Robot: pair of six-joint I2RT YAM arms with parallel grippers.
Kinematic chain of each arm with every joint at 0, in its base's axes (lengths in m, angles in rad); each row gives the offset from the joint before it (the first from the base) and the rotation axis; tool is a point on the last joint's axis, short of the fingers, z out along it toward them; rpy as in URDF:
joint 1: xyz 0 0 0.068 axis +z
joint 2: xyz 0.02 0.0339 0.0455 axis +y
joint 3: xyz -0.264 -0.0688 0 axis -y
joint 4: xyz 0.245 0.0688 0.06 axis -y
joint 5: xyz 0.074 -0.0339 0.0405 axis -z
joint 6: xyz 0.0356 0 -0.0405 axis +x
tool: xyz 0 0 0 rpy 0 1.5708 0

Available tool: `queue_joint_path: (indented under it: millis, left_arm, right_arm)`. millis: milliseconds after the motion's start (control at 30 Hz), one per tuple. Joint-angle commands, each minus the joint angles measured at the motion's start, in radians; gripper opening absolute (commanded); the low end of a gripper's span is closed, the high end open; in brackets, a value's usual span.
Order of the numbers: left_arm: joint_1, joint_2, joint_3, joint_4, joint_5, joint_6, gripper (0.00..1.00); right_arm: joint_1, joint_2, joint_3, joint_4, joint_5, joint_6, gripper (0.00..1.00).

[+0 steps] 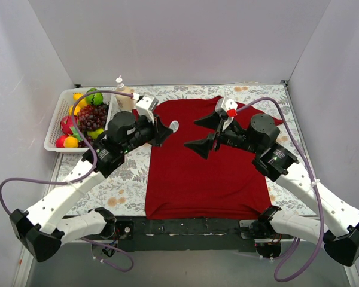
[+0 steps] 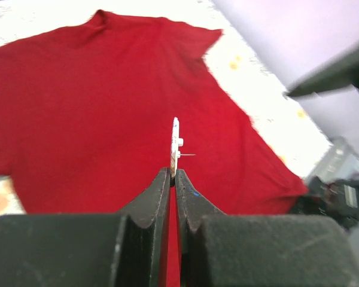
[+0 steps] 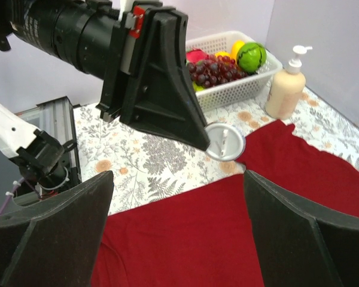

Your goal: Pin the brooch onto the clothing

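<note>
Left wrist view, and what a close-up: the left gripper (image 2: 172, 174) has its two fingers (image 2: 152, 200) pressed together on the lower edge of the brooch (image 2: 175, 142). The little silvery disc stands edge-on just above the fingertips, its fine pin (image 2: 188, 155) poking out to one side. Beneath and beyond those fingers spreads the clothing (image 2: 96, 107), a dark red T-shirt lying flat. The brooch looks to be held clear of it, not touching. Over to the right gripper (image 3: 178, 179): fingers spread wide, nothing between them, with the brooch and the left fingertip hanging just ahead of the gap.

Now the danger, as I judge it. That's a thin pinch on a rim (not much to hold), so any sideways push as the pin meets cloth could twist the disc or pop it out. Soft fabric may simply dimple away under the point, or the pin could catch both layers. And with the right fingers this near, a closing move could knock the left ones.

Under the shirt, a floral tablecloth (image 1: 128, 179). Off beyond the left fingers sit a white basket (image 1: 52, 128) of fruit (image 1: 91, 116) and a pump bottle (image 1: 124, 97). Plain pale walls (image 1: 179, 42) box in the table.
</note>
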Motion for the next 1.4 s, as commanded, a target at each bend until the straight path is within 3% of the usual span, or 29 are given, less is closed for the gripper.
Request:
queue_joint_path:
  millis: [0, 433, 600, 800, 1367]
  left_arm:
    - [-0.004, 0.092, 0.076, -0.06, -0.122, 0.056, 0.0]
    - [-0.01, 0.358, 0.22, -0.108, -0.459, 0.13, 0.0]
    - [-0.015, 0.45, 0.235, -0.119, -0.528, 0.11, 0.0]
    - [-0.024, 0.479, 0.231, -0.12, -0.531, 0.078, 0.0]
    - [-0.043, 0.585, 0.283, -0.142, -0.587, 0.096, 0.0]
  right_arm:
    - [-0.009, 0.007, -0.034, 0.015, 0.069, -0.007, 0.95]
    - [-0.048, -0.006, -0.144, -0.142, 0.354, 0.035, 0.96]
    - [-0.116, -0.021, -0.208, -0.176, 0.431, 0.1, 0.97]
    - [-0.199, -0.046, -0.268, -0.157, 0.39, 0.128, 0.97]
    - [-0.24, 0.005, -0.242, -0.15, 0.323, 0.103, 0.96]
